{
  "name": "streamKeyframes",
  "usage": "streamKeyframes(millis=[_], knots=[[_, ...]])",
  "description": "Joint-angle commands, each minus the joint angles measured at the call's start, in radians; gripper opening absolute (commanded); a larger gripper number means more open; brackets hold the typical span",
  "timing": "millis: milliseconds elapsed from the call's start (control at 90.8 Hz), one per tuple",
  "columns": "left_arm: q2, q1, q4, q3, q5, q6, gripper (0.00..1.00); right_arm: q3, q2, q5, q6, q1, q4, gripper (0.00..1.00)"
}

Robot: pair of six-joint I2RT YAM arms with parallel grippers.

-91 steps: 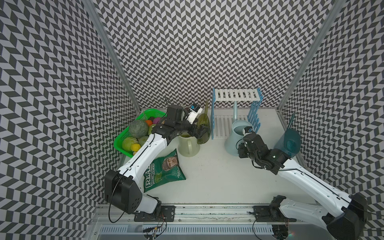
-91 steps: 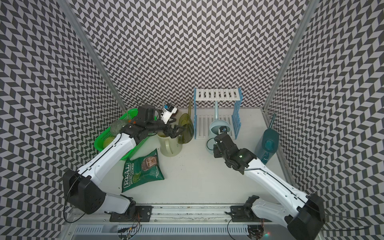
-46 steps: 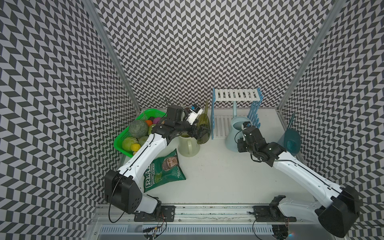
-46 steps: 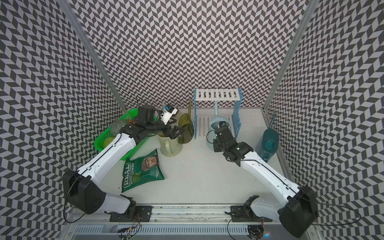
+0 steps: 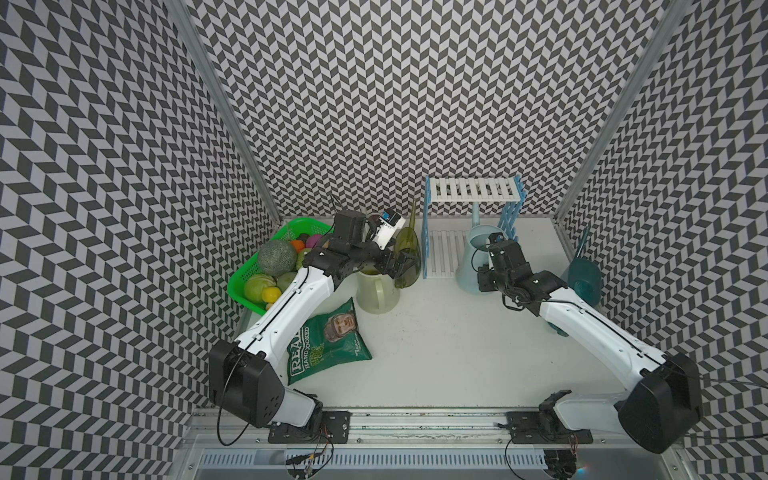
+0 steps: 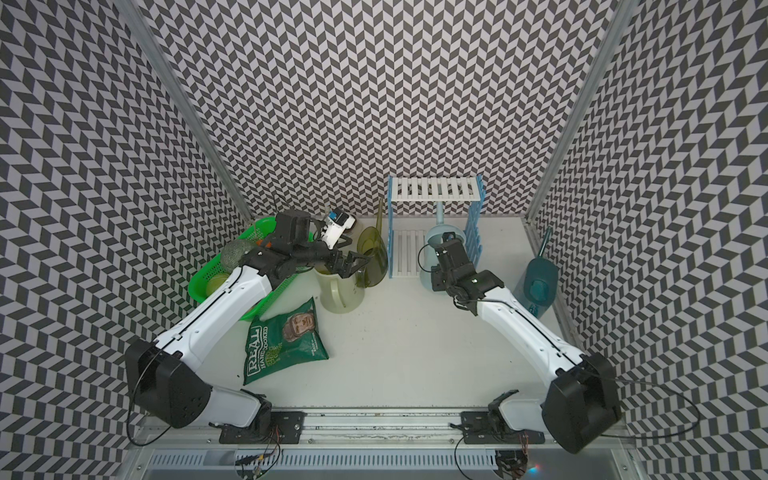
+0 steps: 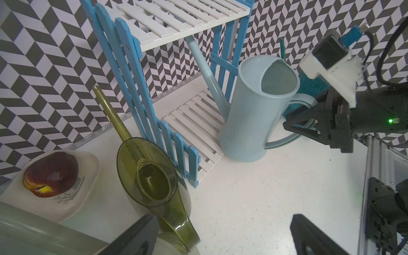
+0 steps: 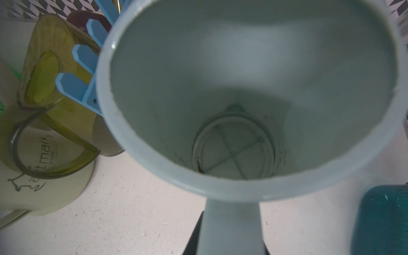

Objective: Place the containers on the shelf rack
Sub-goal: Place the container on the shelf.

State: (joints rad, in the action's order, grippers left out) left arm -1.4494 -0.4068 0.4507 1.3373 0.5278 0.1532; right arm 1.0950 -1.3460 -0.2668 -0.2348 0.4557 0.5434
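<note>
- Right fingers (image 7: 289, 123): black, wedge-shaped, clamped shut on thin loop handle of pale blue can (image 5: 467, 266).
- Pale blue can: smooth opaque plastic, tall jug shape widening twd base, round mouth half covered. Long straight spout angled up under rack's top shelf. Base at front edge of lower shelf; on slats or on tabletop (image 5: 436, 353), can't tell.
- Rack (image 5: 473, 192): 2 tiers of flat white slats, light blue picket-style side panels, at back of tabletop.
- Left fingers (image 6: 353, 264): spread wide, nothing between, over rim of cream can (image 5: 376, 291), near handle of olive-green can (image 7: 152, 183).
- Olive-green can: translucent, glossy, flattish teardrop body w/ round fill hole, thin tube spout. Upright just beside outer face of rack's blue panel.
- Cream can: matte, jug-shaped, print on side, on tabletop just in front of olive-green can.
- Teal can (image 6: 538, 282): dark translucent plastic, by right wall, apart from rack.
- Also on tabletop: green mesh basket (image 5: 245, 291) w/ fruit, glossy green crisp bag (image 5: 328, 340) lying flat, squarish cream dish (image 7: 88, 176) holding dark red apple (image 7: 50, 174).
</note>
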Motion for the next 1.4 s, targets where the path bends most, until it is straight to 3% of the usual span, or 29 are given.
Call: streamKeyframes(millis=[0, 496, 1069, 1388], knots=[[0.014, 0.004, 0.008, 0.032, -0.009, 0.008, 1.00, 0.059, -0.016, 0.005, 0.027, -0.022, -0.128, 0.04], [0.019, 0.003, 0.017, 0.024, -0.017, 0.012, 1.00, 0.206, -0.203, 0.058, 0.082, -0.099, -0.142, 0.03], [0.016, 0.003, 0.009, 0.007, -0.014, 0.003, 1.00, 0.199, -0.262, 0.101, 0.108, -0.159, -0.204, 0.04], [0.018, 0.004, 0.008, 0.004, -0.013, 0.007, 1.00, 0.197, -0.257, 0.102, 0.115, -0.170, -0.195, 0.22]])
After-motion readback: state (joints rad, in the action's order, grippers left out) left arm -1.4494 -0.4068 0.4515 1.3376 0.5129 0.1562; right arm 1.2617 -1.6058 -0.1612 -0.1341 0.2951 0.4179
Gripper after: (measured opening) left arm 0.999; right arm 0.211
